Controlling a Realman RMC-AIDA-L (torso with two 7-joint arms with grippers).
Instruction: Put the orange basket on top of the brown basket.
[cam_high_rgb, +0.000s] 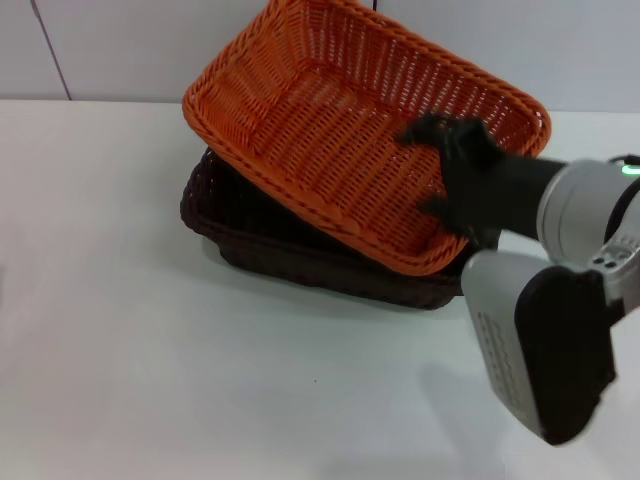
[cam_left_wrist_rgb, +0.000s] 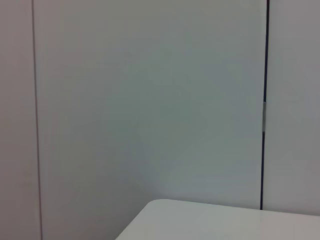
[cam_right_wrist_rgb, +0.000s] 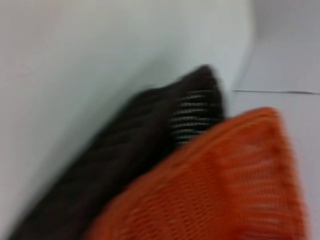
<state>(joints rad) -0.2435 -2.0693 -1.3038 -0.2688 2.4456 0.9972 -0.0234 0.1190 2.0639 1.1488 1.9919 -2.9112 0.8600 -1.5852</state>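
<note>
Item: white counter (cam_high_rgb: 200, 380), pale panelled wall (cam_left_wrist_rgb: 150, 100) behind it. I logged the right end effector (cam_high_rgb: 445, 170) reaching in from the right, forearm level, its black fingers open over the near-right rim of the orange basket (cam_high_rgb: 340, 140). That basket sat tilted, directly above the brown basket (cam_high_rgb: 260, 245), which rested on the counter beneath the end effector. Left arm: out of sight.

Orange basket (cam_high_rgb: 330, 140): lies tilted over the brown basket (cam_high_rgb: 250, 235), left of the right claw (cam_high_rgb: 440, 170), its far side raised. The claw sits at the basket's right end, over the rim there. Brown basket: on the counter (cam_high_rgb: 200, 380), below and left of the claw, showing beyond the upper basket on the left and near sides. Left claw: out of view.
</note>
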